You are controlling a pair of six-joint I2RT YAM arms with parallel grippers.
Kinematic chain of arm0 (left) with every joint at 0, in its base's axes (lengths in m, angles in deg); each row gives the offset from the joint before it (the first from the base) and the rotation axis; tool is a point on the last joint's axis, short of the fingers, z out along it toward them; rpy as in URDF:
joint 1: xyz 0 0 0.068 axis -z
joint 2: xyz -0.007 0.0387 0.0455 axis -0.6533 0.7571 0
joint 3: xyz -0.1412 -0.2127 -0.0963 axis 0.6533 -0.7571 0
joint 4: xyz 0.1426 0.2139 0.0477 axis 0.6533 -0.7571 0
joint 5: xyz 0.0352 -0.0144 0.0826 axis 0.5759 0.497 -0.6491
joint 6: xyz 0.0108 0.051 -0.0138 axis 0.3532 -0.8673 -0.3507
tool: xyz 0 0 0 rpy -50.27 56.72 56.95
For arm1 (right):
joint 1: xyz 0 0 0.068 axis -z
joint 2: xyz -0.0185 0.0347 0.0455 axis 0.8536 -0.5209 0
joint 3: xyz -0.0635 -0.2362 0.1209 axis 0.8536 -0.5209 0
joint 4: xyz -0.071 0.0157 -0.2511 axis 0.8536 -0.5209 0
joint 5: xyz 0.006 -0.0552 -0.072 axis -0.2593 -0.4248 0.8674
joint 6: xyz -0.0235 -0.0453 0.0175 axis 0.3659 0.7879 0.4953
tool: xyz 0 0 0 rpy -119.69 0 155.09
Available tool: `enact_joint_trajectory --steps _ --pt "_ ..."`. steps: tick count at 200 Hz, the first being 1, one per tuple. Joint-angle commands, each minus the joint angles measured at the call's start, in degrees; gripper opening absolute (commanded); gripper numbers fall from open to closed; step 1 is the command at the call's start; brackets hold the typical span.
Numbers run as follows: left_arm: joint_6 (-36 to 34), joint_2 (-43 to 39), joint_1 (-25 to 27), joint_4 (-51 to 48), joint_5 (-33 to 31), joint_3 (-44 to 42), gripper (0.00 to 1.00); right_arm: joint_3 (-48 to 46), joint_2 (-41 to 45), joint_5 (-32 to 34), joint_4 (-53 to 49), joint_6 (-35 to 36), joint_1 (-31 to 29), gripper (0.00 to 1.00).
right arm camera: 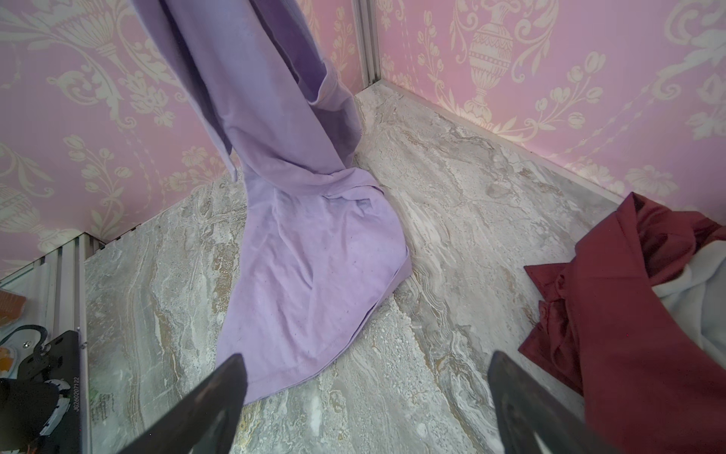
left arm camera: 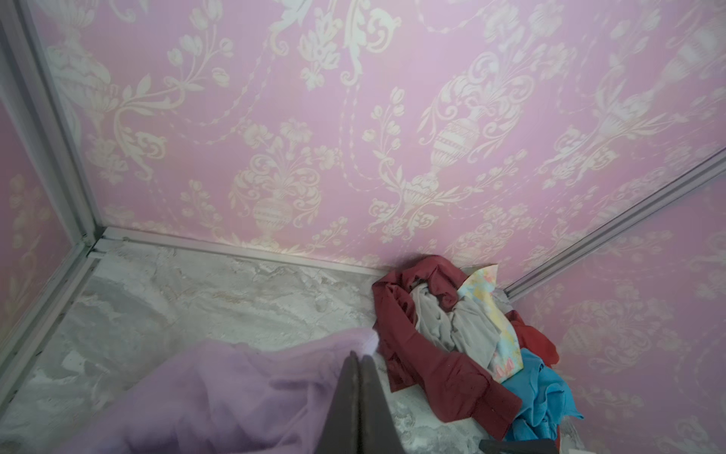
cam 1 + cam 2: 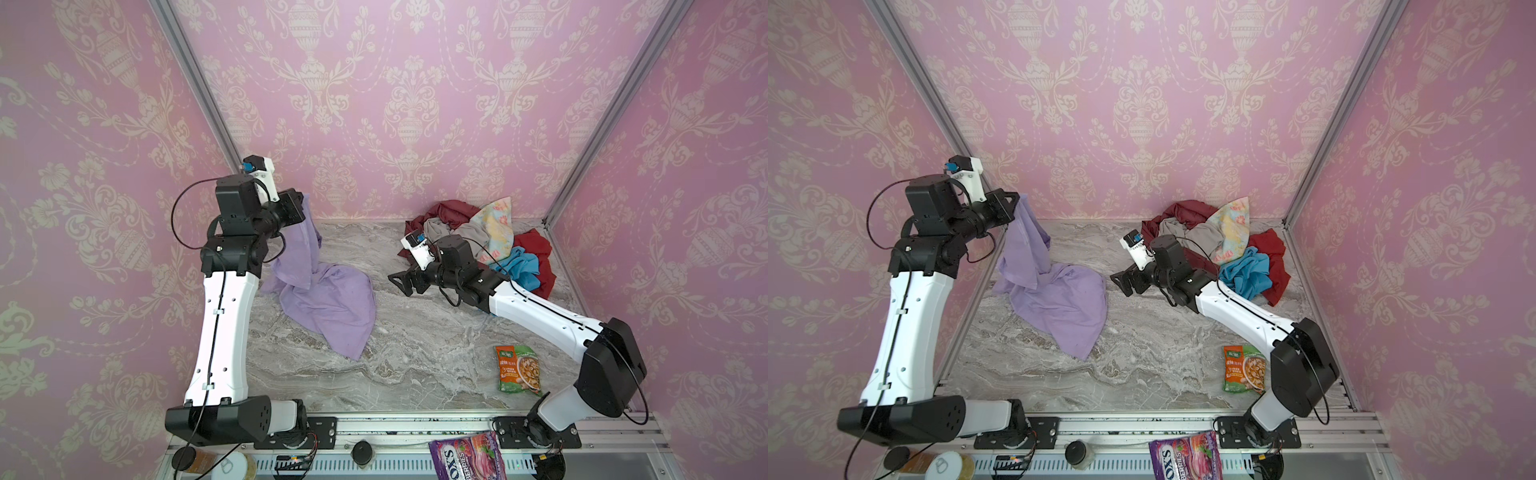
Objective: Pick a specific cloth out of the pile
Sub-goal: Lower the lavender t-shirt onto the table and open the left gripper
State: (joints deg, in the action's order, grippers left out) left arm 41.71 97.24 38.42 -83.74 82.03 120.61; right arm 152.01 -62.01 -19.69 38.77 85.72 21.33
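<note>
Your left gripper (image 3: 305, 200) sits left of centre in both top views, raised above the marble tabletop (image 3: 415, 365), with its jaws pressed together on the upper end of the lavender cloth (image 3: 328, 299). In the left wrist view the two fingers (image 2: 345, 393) meet with purple fabric bunched against them. From that grip the cloth hangs down in a twisted column, and its lower half spreads flat on the marble just right of the left arm, in the middle left of the frame.

Your right gripper (image 3: 401, 284) is well above the table near the centre, jaws spread wide and holding nothing. It points toward the cloth. In the right wrist view the cloth's hem (image 1: 275, 377) lies just beyond one fingertip; whether they touch is unclear.

The pile (image 3: 478, 237) of maroon, grey, floral and teal garments stays in the far right corner, well apart from the cloth.

A green snack packet (image 3: 519, 370) lies at lower right; its print is too small to read. A purple bag (image 3: 467, 457) on the front rail shows "OXS" and "BERRIES", both partly cut off.
</note>
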Motion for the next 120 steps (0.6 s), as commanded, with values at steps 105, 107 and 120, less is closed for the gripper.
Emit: enact_joint_trajectory --steps 105,107,120 --pt "15.39 -4.83 10.61 11.31 -4.89 -32.24 0.0 -6.8 4.96 3.4 1.38 -0.55 0.23 0.96" --pt "15.17 -4.59 10.45 11.01 -4.89 -32.34 0.0 -6.84 4.96 3.42 1.38 -0.55 0.24 0.96" --pt "14.52 -3.34 9.02 10.49 -4.17 -32.96 0.0 -7.04 4.89 3.43 1.36 -0.51 0.28 0.96"
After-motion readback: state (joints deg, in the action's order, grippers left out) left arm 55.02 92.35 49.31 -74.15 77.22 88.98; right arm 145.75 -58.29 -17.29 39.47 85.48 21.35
